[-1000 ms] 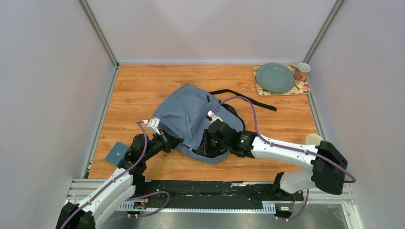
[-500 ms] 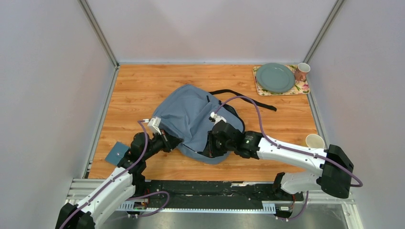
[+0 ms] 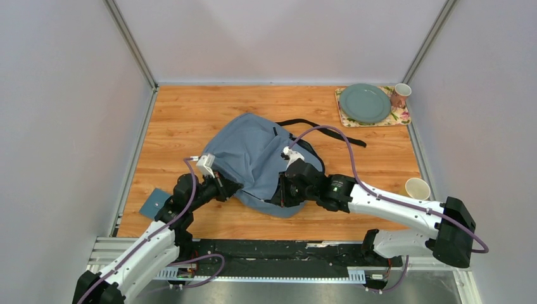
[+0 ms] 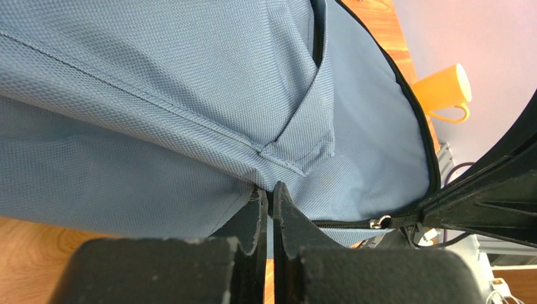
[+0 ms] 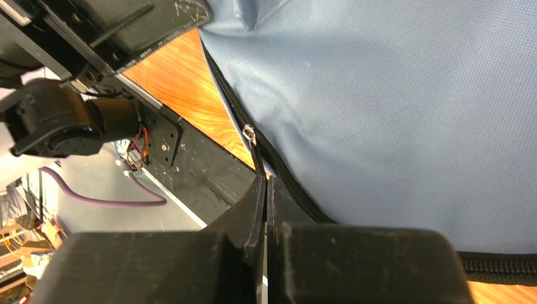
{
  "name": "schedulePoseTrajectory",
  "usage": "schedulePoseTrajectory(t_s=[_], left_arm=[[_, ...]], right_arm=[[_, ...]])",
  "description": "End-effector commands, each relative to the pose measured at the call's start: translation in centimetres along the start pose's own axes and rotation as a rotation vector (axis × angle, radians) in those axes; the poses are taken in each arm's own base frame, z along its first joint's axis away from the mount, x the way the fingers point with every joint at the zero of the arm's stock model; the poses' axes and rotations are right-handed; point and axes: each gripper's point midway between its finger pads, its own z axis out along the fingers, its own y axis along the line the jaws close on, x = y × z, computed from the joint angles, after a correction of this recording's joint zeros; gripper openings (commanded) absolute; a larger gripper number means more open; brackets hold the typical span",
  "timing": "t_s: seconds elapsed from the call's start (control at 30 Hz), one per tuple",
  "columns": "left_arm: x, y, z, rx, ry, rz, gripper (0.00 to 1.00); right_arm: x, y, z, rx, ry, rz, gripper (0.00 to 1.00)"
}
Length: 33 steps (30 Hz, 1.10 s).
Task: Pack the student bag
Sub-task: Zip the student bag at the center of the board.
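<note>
Grey-blue fabric, the student bag [image 3: 247, 155] lies slumped in the middle of the table [image 3: 190, 114]; the left gripper [image 4: 269, 190] is clamped tight on a fold at its near left edge; the right gripper [image 5: 265, 183] is pinched closed on the black zip pull [image 5: 252, 142] along the near edge.

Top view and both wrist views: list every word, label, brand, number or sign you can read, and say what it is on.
No text can be read in any view.
student bag: plain fabric, no label or logo showing.
placemat: floral pattern only, no words.
pink cup: markings too small to read.
blue card: too small to tell if it bears print.
</note>
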Motion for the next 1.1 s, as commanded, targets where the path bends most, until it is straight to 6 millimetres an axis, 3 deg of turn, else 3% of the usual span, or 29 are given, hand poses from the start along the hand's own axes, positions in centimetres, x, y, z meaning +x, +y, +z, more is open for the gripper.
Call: schedulePoseTrajectory(t_s=[0.0,0.23,0.43,0.47,0.53,0.6,0.83,1.07], left_arm=[[-1.3,0.9,-0.2,-0.060,-0.016,0.078,0.00],[-3.3,2.0,-0.2,-0.102,0.009,0.064,0.00],[-5.3,3.0,-0.3,-0.105,0.018,-0.006,0.00],[-5.4,2.7,-0.4,-0.077,0.031,-0.044,0.19],[-5.5,1.8,-0.3,-0.039,0.037,-0.072,0.41],[-5.0,0.8,-0.4,0.017,0.051,-0.133,0.77],[-1.7,1.6,-2.6,-0.095,0.102,-0.293,0.79],[0.8,2.1,-3.0,-0.123,0.128,-0.415,0.79]], right_arm=[[1.3,-0.7,-0.9,0.000,0.061,-0.075,0.00],[3.7,-2.6,-0.4,0.022,0.125,-0.076,0.00],[2.9,-1.1,0.3,-0.036,0.091,-0.041,0.00],[2.5,-0.5,0.3,-0.054,0.080,-0.022,0.00],[1.3,1.2,0.5,-0.109,0.042,-0.008,0.00],[0.5,2.3,1.0,-0.140,0.017,0.019,0.00],[0.1,2.6,1.6,-0.137,0.008,0.029,0.00],[0.5,2.7,1.6,-0.149,0.031,0.011,0.00]])
